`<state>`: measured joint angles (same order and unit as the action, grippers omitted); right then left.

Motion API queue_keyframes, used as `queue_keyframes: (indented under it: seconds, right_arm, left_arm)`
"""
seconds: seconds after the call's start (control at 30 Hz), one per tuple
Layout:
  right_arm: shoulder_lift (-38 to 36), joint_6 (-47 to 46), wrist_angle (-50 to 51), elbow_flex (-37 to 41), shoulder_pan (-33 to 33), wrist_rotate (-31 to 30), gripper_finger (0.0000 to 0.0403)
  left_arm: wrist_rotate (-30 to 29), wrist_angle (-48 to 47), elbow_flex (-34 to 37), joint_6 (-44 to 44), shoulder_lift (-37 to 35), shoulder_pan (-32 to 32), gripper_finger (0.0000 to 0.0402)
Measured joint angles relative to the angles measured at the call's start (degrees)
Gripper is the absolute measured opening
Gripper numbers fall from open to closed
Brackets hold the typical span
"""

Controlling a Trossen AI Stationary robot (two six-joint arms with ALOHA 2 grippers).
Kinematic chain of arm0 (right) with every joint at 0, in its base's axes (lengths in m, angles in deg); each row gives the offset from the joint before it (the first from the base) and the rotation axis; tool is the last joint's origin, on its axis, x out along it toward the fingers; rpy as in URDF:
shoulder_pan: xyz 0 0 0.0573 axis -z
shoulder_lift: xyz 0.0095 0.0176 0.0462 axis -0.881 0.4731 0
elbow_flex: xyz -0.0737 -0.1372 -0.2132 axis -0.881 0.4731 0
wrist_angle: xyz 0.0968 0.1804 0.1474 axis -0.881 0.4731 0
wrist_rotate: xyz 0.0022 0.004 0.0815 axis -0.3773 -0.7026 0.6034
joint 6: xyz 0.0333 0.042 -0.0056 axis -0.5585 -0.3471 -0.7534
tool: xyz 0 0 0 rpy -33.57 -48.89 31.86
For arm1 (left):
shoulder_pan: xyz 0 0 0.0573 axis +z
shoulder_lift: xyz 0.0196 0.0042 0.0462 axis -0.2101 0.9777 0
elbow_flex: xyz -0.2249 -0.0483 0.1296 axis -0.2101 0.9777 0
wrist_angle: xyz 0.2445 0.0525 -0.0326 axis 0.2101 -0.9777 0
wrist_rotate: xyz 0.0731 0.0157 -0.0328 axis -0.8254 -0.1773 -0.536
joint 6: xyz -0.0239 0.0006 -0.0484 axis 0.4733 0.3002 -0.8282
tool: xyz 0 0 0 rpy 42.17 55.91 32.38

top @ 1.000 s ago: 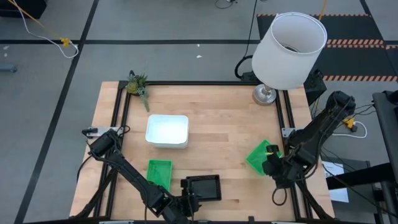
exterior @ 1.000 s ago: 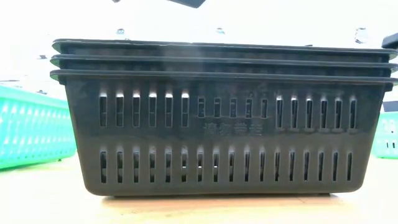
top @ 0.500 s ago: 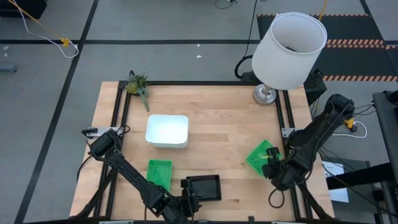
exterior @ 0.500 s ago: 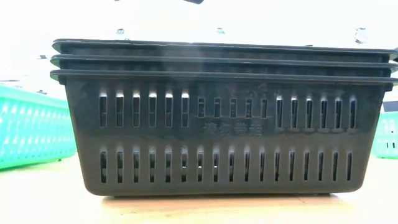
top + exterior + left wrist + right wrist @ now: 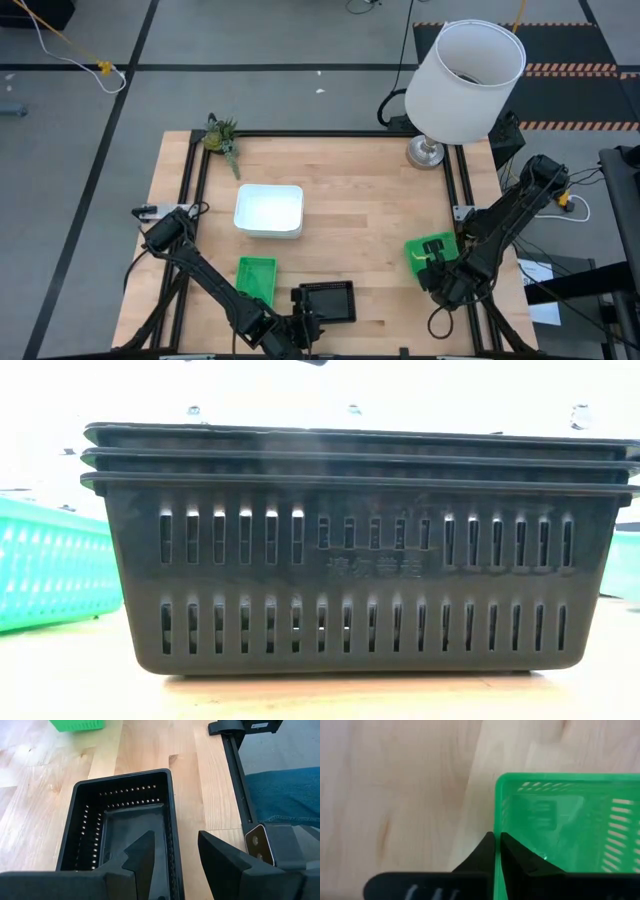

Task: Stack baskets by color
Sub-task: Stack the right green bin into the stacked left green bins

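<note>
Lower right, the right gripper [image 5: 436,268] has just clamped a green basket's [image 5: 428,250] wall, seemingly ready for stacking; left gripper [image 5: 312,322] fingers remain spread over the black baskets [image 5: 328,300].

Pale blond wood tabletop [image 5: 350,210] with visible grain, framed by black rails [image 5: 330,134]. Glossy white rounded-corner plastic baskets [image 5: 268,210] at 9 o'clock. Bright green slotted plastic basket [image 5: 256,279] at 7 o'clock; a second bright green perforated plastic basket [image 5: 432,252] at 4 o'clock, green wall pinched between the right gripper's [image 5: 496,845] black fingers. Black plastic baskets [image 5: 360,550] at 6 o'clock: three nested rims, two rows of vertical slots, embossed characters between rows. Left gripper [image 5: 175,851] black. Large white drum lampshade [image 5: 467,68] at 1 o'clock on silver base [image 5: 424,152]. Small green plant sprig [image 5: 222,138] at 11 o'clock.
</note>
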<state>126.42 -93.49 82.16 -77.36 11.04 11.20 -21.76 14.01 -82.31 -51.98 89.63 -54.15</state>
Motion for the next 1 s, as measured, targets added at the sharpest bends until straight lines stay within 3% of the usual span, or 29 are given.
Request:
queue_keyframes:
  seconds: [0.4, 0.77, 1.0]
  right_arm:
    - [0.02, 14.76, -18.11, 0.02, -0.01, -7.22, 0.0003]
    - [0.02, 19.23, -20.95, 0.02, -0.01, -7.07, 0.0001]
    - [0.02, 22.03, -20.81, -0.23, -0.01, -6.87, 0.0001]
  left_arm:
    - [-0.34, 2.19, -0.01, 3.31, 0.0, 0.0, 0.0154]
    - [-1.88, 5.08, -2.99, 12.41, 0.01, 0.17, 0.0154]
    - [1.23, 5.84, -9.47, 25.52, 0.01, 4.32, 0.0158]
